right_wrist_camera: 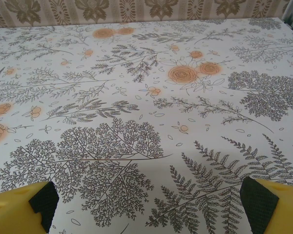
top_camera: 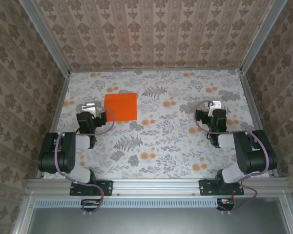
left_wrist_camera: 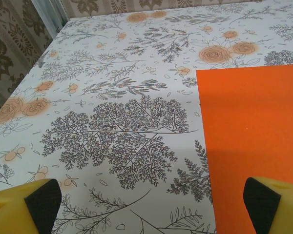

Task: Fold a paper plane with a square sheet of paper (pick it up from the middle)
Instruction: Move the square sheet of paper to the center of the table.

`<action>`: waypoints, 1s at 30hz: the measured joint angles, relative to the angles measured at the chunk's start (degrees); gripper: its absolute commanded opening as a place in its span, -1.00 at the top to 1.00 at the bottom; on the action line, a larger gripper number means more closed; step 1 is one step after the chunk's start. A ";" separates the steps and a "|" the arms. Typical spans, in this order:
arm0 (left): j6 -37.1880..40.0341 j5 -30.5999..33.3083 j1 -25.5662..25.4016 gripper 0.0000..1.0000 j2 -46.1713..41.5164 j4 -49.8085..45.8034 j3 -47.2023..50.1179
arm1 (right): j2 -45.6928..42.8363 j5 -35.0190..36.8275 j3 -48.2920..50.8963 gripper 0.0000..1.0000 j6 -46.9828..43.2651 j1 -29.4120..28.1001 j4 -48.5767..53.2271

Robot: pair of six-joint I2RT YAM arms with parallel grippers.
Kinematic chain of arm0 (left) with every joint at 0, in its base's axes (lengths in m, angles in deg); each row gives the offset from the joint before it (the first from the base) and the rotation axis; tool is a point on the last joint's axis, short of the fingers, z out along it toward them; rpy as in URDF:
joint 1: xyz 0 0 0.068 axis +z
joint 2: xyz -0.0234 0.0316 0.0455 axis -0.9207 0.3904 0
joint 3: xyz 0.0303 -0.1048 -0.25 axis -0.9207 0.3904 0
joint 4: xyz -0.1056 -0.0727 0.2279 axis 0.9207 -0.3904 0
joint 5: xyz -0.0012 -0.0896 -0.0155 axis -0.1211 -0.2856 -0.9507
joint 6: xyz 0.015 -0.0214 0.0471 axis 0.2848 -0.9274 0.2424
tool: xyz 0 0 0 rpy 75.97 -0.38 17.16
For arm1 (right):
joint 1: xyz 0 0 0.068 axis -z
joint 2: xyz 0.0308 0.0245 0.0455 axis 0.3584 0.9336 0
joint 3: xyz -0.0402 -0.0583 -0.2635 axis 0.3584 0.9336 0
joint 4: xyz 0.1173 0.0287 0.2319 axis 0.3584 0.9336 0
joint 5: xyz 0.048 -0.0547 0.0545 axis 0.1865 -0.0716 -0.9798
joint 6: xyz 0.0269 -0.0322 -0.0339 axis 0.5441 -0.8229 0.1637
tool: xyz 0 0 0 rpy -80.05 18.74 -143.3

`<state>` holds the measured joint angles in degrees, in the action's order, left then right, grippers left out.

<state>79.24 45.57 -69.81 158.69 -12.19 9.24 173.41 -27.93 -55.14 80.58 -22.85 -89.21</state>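
The square sheet of paper (top_camera: pixel 120 106) is bright orange and lies flat on the flower-printed table, left of the middle. It is a plain uncreased square, not folded into a paper plane. My left gripper (top_camera: pixel 91 108) hovers just left of the sheet's left edge, open and empty. In the left wrist view the sheet (left_wrist_camera: pixel 254 141) fills the right side. My left gripper (left_wrist_camera: pixel 151 202) straddles its left edge, with the right fingertip (left_wrist_camera: pixel 261 204) over the paper. My right gripper (top_camera: pixel 214 105) stands open over bare table at the right. Nothing lies between its yellow fingers (right_wrist_camera: pixel 150 202).
Patterned walls with aluminium posts (top_camera: pixel 52 48) enclose the table on the left, back and right. A metal rail (top_camera: pixel 156 185) runs along the near edge, where both arm bases are bolted. Printed table surface (top_camera: pixel 166 126) lies between the two grippers.
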 measured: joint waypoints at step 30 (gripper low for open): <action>0.17 1.51 0.20 -1.00 -3.52 -3.65 -0.31 | -7.26 2.86 -2.91 -1.00 0.57 0.00 9.38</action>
<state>79.41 47.07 -69.61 155.17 -15.84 8.94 166.15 -25.06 -58.05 81.14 -22.85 -79.83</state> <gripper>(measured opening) 0.996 0.998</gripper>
